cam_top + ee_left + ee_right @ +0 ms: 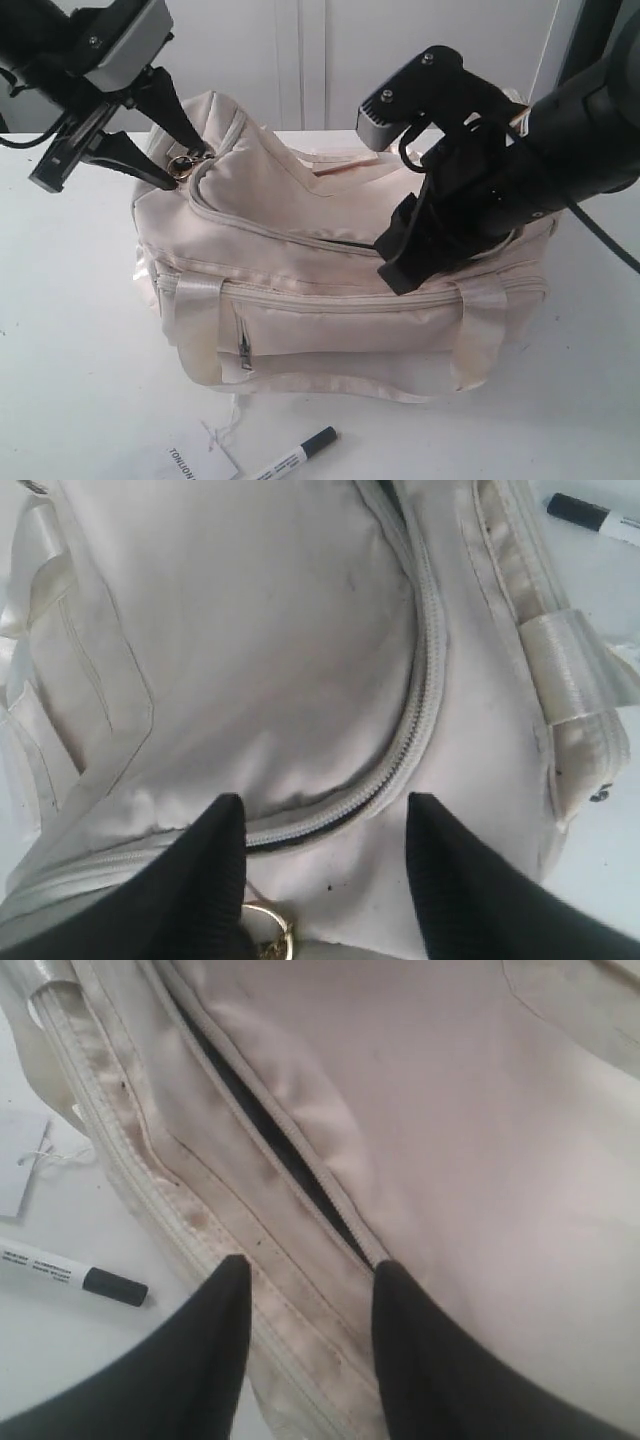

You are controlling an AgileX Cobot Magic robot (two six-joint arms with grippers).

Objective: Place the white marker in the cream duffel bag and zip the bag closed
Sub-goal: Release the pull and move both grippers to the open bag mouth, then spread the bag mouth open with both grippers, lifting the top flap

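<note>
- Cream satin: one cream duffel bag (330, 260) sits on a white table (70, 350), its top zipper partly open.
- One white marker (295, 456), black-capped, lies on the table before the bag, beside one paper tag (195, 465) apparently printed "TONLION".
- Two grippers: left gripper (326, 800) spread at the gold ring pull (180, 166), right gripper (312, 1268) spread and empty over the zipper gap.

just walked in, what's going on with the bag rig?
Two arms are working on the cream duffel bag on the table. The left arm's fingers are open at the gold ring pull at one end of the bag. The right arm's fingers are open too, over the top zipper, which shows a dark gap, so it is partly unzipped. The white marker lies on the table in front of the bag, beside a paper tag, not yet inside.
</note>
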